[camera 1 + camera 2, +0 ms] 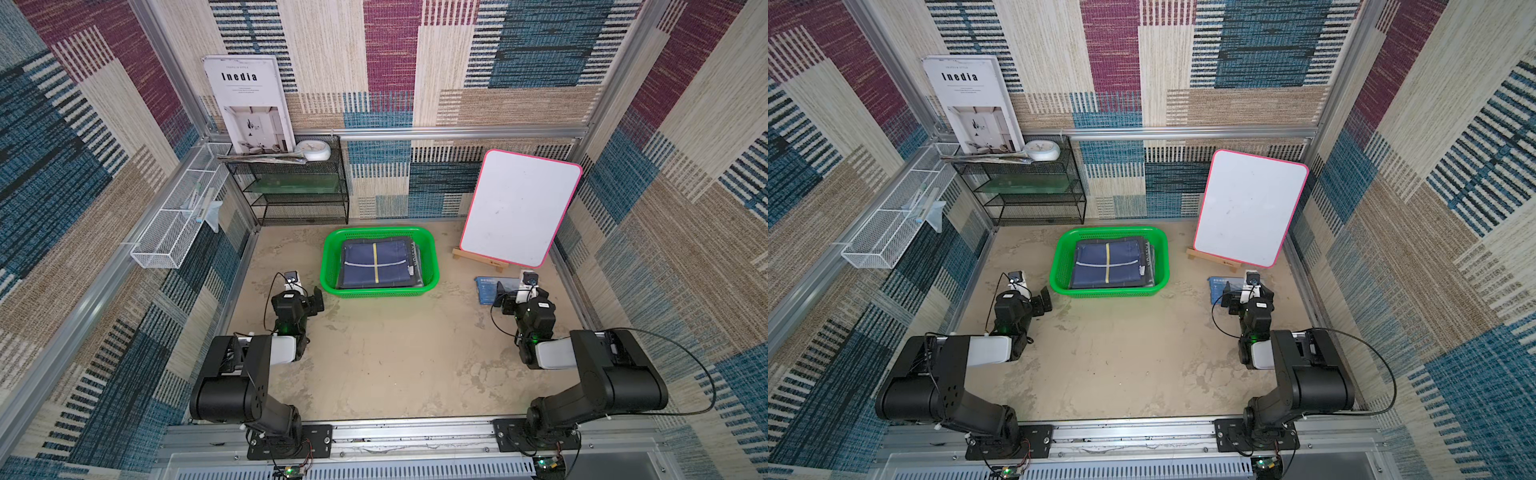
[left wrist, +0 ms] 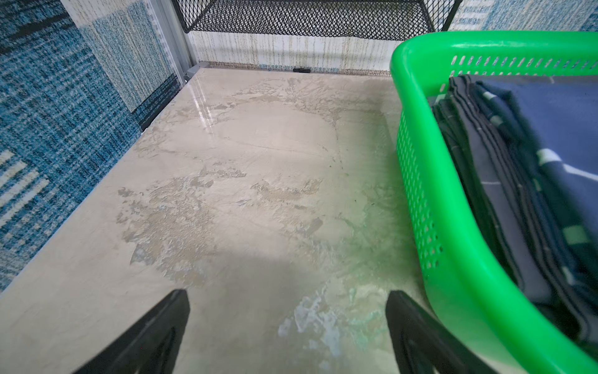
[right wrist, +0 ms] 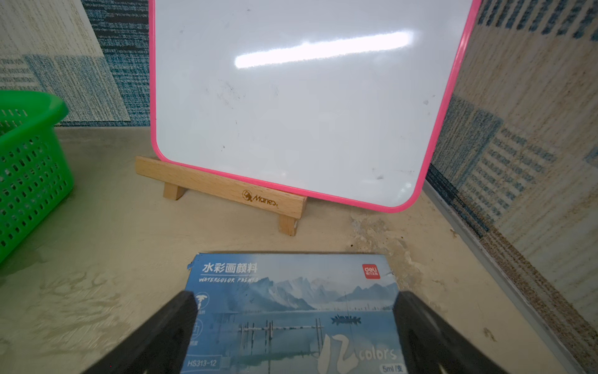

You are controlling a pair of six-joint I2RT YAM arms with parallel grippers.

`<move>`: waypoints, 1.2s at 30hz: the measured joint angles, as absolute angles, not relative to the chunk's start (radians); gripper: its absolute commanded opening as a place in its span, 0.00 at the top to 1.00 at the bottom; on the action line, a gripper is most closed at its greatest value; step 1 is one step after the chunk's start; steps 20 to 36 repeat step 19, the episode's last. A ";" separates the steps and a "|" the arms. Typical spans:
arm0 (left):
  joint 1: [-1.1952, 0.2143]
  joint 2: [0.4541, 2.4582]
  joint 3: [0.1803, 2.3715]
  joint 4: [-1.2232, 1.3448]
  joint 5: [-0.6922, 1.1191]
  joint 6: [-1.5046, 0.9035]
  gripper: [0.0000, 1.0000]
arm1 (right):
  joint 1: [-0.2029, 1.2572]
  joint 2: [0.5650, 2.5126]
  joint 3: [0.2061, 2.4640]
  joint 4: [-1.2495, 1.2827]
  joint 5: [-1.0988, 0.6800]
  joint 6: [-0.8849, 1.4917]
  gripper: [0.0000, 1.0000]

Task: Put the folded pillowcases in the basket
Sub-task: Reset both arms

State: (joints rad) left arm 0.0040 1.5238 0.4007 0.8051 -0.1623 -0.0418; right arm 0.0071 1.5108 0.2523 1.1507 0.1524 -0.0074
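A folded navy pillowcase (image 1: 376, 262) lies flat inside the green basket (image 1: 374, 293) at the centre of both top views. The left gripper (image 2: 288, 293), just lower left of the basket, is nearer than the right gripper (image 3: 295, 295). Both are spread apart and empty.

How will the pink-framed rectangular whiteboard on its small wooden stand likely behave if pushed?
Probably stiff: the pink-framed rectangular whiteboard shows a flat, glossy panel. Likely tippy: it leans tilted on the narrow wooden stand, overhanging one end. Its smooth face may be slippery to grip.
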 measured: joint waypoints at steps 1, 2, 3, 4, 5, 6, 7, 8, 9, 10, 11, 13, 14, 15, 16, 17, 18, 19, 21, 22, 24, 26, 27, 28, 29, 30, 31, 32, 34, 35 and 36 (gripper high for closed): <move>0.004 1.524 0.401 0.805 -0.162 -0.042 0.01 | 0.007 1.511 0.252 1.152 0.149 -0.008 0.00; 0.004 1.524 0.402 0.804 -0.162 -0.042 0.01 | 0.006 1.511 0.252 1.154 0.144 -0.010 0.00; 0.004 1.524 0.403 0.803 -0.163 -0.042 0.01 | 0.006 1.511 0.252 1.156 0.143 -0.011 0.00; 0.004 1.524 0.405 0.802 -0.163 -0.042 0.01 | 0.007 1.511 0.252 1.158 0.136 -0.012 0.00; 0.002 1.524 0.406 0.802 -0.163 -0.041 0.01 | 0.007 1.511 0.252 1.159 0.133 -0.012 0.00; 0.002 1.524 0.406 0.802 -0.163 -0.041 0.01 | 0.007 1.511 0.252 1.159 0.132 -0.012 0.00; 0.001 1.524 0.406 0.802 -0.164 -0.041 0.01 | 0.006 1.511 0.252 1.159 0.129 -0.012 0.00; 0.001 1.524 0.406 0.802 -0.165 -0.041 0.01 | 0.006 1.511 0.252 1.161 0.130 -0.014 0.00; 0.000 1.524 0.406 0.802 -0.165 -0.041 0.01 | 0.006 1.511 0.252 1.162 0.130 -0.014 0.00; 0.000 1.524 0.406 0.801 -0.165 -0.041 0.01 | 0.006 1.511 0.252 1.164 0.130 -0.015 0.00; 0.000 1.524 0.406 0.801 -0.165 -0.041 0.01 | 0.006 1.511 0.252 1.165 0.129 -0.015 0.00; 0.000 1.524 0.406 0.801 -0.165 -0.041 0.01 | 0.007 1.511 0.252 1.165 0.129 -0.015 0.00; 0.000 1.524 0.408 0.799 -0.165 -0.041 0.01 | 0.007 1.511 0.252 1.165 0.129 -0.015 0.00; 0.000 1.526 0.411 0.797 -0.161 -0.041 0.01 | 0.007 1.511 0.252 1.165 0.129 -0.015 0.00; 0.000 1.528 0.418 0.791 -0.154 -0.036 0.01 | 0.007 1.511 0.252 1.165 0.128 -0.015 0.00; 0.000 1.528 0.421 0.791 -0.139 -0.032 0.01 | 0.007 1.511 0.252 1.165 0.126 -0.015 0.00; 0.000 1.528 0.423 0.789 -0.129 -0.025 0.01 | 0.007 1.511 0.252 1.165 0.126 -0.015 0.00; 0.000 1.529 0.425 0.788 -0.123 -0.022 0.01 | 0.007 1.511 0.252 1.165 0.126 -0.015 0.00; 0.000 1.529 0.425 0.788 -0.123 -0.022 0.01 | 0.007 1.511 0.252 1.165 0.126 -0.015 0.00; 0.000 1.529 0.425 0.788 -0.123 -0.022 0.01 | 0.007 1.511 0.252 1.165 0.126 -0.015 0.00; 0.000 1.529 0.425 0.788 -0.123 -0.022 0.01 | 0.007 1.511 0.252 1.165 0.126 -0.015 0.00; 0.000 1.529 0.425 0.788 -0.123 -0.022 0.01 | 0.007 1.511 0.252 1.165 0.126 -0.015 0.00; 0.000 1.529 0.425 0.788 -0.123 -0.022 0.01 | 0.007 1.511 0.252 1.165 0.126 -0.015 0.00; 0.000 1.529 0.425 0.788 -0.123 -0.022 0.01 | 0.007 1.511 0.252 1.165 0.126 -0.015 0.00; 0.000 1.529 0.425 0.788 -0.123 -0.022 0.01 | 0.007 1.511 0.252 1.165 0.126 -0.015 0.00; 0.000 1.529 0.425 0.788 -0.123 -0.022 0.01 | 0.007 1.511 0.252 1.165 0.126 -0.015 0.00; 0.000 1.529 0.425 0.788 -0.123 -0.022 0.01 | 0.007 1.511 0.252 1.165 0.126 -0.015 0.00; 0.000 1.529 0.425 0.788 -0.123 -0.022 0.01 | 0.007 1.511 0.252 1.165 0.126 -0.015 0.00; 0.000 1.529 0.425 0.788 -0.123 -0.022 0.01 | 0.007 1.511 0.252 1.165 0.126 -0.015 0.00; 0.000 1.529 0.425 0.788 -0.123 -0.022 0.01 | 0.007 1.511 0.252 1.165 0.126 -0.015 0.00; 0.000 1.529 0.425 0.788 -0.123 -0.022 0.01 | 0.007 1.511 0.252 1.165 0.126 -0.015 0.00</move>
